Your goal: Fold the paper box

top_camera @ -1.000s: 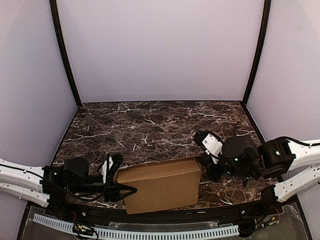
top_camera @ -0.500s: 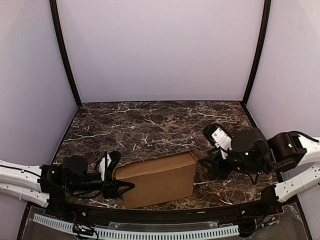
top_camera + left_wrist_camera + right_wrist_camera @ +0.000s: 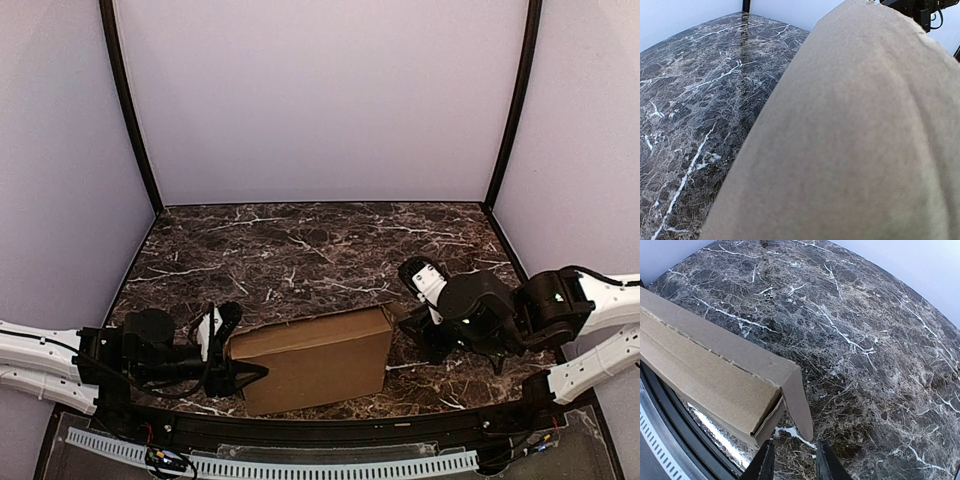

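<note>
Top external, left arm (image 3: 45, 358) stretched low, left fingers (image 3: 252, 375) clasping paper box (image 3: 320, 358), right fingers (image 3: 762, 466) narrowly apart

The bench (image 3: 300, 250) is evenly lit from above, soft shadows are cast, and the box (image 3: 855, 140) is rendered blurred at close range.

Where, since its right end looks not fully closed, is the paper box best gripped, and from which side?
Take the loose end flap at the paper box's right end, coming from the right, where the right gripper faces it, jaws open. That flap stands away from the end wall, a thin free edge the jaws can straddle; the broad top looks too wide.
</note>
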You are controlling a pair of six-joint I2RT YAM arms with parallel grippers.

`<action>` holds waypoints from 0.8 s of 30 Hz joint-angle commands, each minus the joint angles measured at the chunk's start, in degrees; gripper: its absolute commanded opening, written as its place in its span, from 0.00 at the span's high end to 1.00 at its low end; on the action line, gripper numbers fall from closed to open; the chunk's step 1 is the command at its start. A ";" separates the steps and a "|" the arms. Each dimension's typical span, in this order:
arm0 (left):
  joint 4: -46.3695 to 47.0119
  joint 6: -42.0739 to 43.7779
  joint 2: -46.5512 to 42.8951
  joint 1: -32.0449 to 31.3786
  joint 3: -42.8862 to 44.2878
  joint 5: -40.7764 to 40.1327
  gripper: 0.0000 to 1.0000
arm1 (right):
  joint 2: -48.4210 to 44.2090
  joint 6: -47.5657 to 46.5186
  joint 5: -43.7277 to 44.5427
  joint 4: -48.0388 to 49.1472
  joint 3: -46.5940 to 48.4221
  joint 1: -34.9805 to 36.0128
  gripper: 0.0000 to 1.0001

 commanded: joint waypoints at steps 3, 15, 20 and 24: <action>-0.33 1.43 -1.38 0.35 1.95 0.69 0.72 | 2.30 0.11 2.13 0.54 0.71 -0.34 0.78; -0.25 1.35 -2.23 0.33 1.12 1.84 0.67 | 3.39 -3.44 0.81 3.12 1.58 -2.81 0.86; -0.80 1.84 -2.51 0.35 1.83 1.61 0.70 | 0.30 -8.16 -4.91 5.09 -0.03 -2.84 0.47; -3.37 1.54 -3.40 0.37 3.53 3.36 0.73 | -7.12 -10.47 -10.56 4.49 -3.23 -2.80 0.21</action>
